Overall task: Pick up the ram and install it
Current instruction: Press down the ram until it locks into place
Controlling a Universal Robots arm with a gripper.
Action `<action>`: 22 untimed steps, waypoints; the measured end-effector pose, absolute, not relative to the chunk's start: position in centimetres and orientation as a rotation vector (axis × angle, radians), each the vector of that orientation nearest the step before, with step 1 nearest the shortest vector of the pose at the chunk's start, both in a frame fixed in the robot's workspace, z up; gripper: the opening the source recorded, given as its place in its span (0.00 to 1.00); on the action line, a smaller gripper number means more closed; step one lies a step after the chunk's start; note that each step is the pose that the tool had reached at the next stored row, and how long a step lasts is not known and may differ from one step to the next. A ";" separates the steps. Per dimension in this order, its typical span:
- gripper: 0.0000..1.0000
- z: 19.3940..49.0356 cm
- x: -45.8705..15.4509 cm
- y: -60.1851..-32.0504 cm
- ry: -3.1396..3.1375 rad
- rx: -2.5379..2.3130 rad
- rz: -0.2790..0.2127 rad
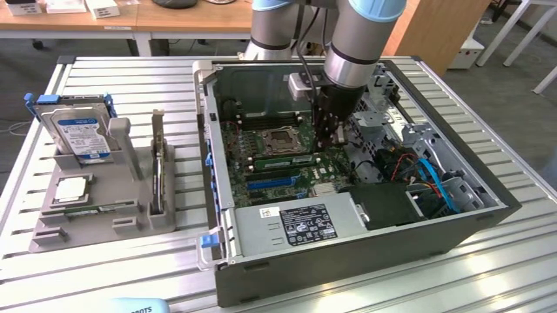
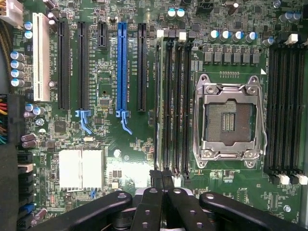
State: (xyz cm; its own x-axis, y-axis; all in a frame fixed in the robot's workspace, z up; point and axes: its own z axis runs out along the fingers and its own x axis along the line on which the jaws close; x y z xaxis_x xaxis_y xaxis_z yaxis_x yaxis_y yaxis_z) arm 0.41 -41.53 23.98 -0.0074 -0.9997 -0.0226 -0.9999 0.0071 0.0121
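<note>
Beside the open grey computer case (image 1: 348,261) on the slatted metal worktop (image 1: 487,274), at the exterior view's left, grey plastic parts holder (image 1: 104,225), inside the case long thin green ram stick (image 1: 280,158) seated edgewise, black fingers (image 2: 147,211) pressed together near the case's middle

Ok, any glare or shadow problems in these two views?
Wrist view: light washes out the pale heatsink and the motherboard patch right beside it; the black hand shows no glare. Exterior view: the computer case interior is dimmer than the table, darkest under the arm; the table is unevenly lit, with harsh reflections at the front and lower right.
</note>
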 end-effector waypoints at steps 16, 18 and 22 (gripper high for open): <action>0.10 23.6 0.4 -41.5 2.224 -2.208 0.038; 0.10 23.5 0.4 -41.5 2.224 -2.208 0.038; 0.10 23.4 0.4 -41.5 2.224 -2.208 0.038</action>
